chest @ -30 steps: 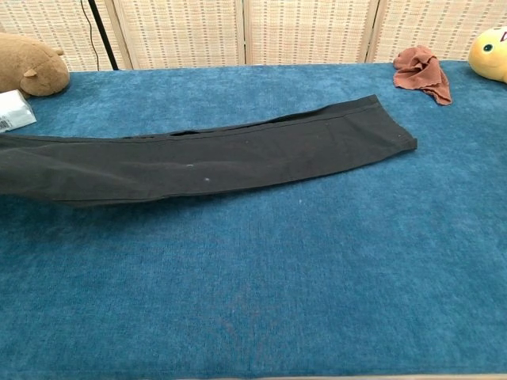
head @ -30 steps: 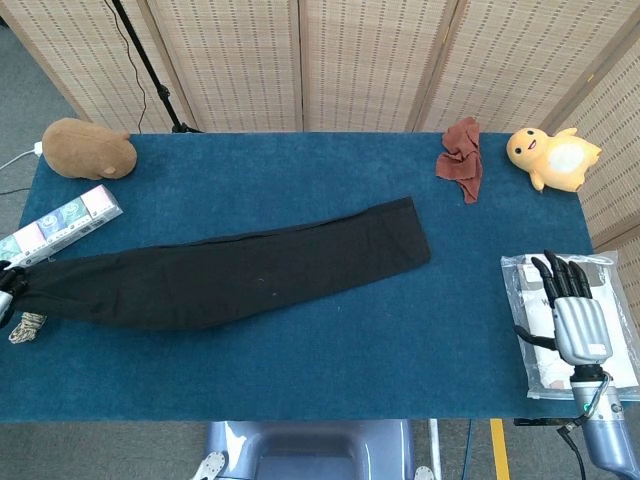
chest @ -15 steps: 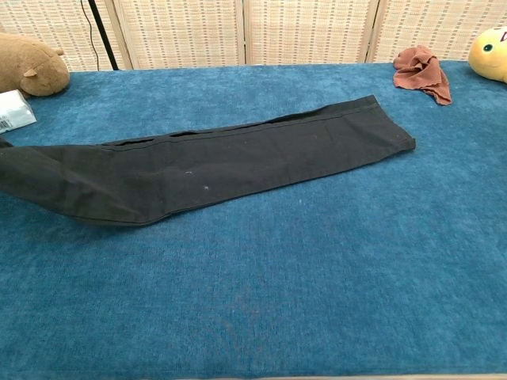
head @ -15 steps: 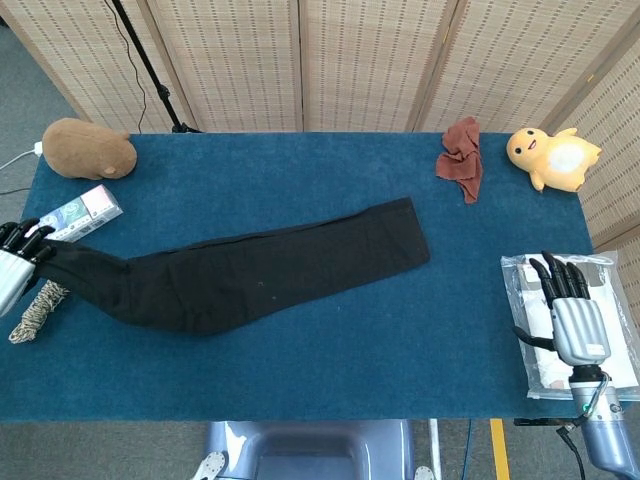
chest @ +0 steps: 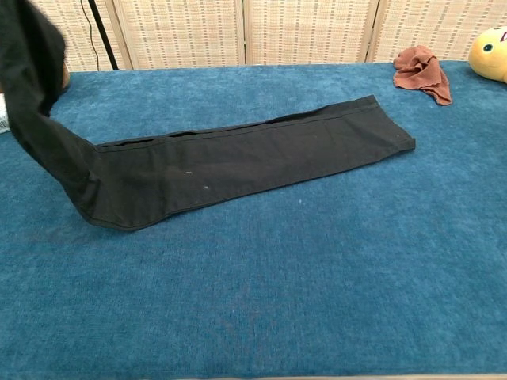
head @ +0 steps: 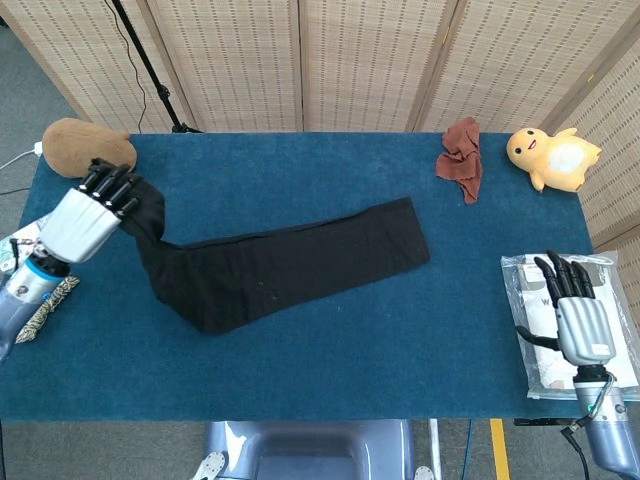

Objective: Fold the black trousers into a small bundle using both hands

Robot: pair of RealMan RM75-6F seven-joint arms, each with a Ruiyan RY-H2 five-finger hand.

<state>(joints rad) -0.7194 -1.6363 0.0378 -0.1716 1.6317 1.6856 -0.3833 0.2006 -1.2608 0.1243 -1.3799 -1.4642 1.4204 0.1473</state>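
The left robot hand [head: 88, 213] grips one end of the black trousers [head: 300, 260] lifted above the surface [head: 330, 360] near its left edge, the rest lying flat across the middle, while the right robot hand [head: 577, 310] hovers empty, fingers apart, over the right edge.

Black trousers [chest: 238, 162] lie across the blue worktop [chest: 317, 277], their 9 o'clock end lifted upward; red cloth [chest: 422, 71] at 1 o'clock.
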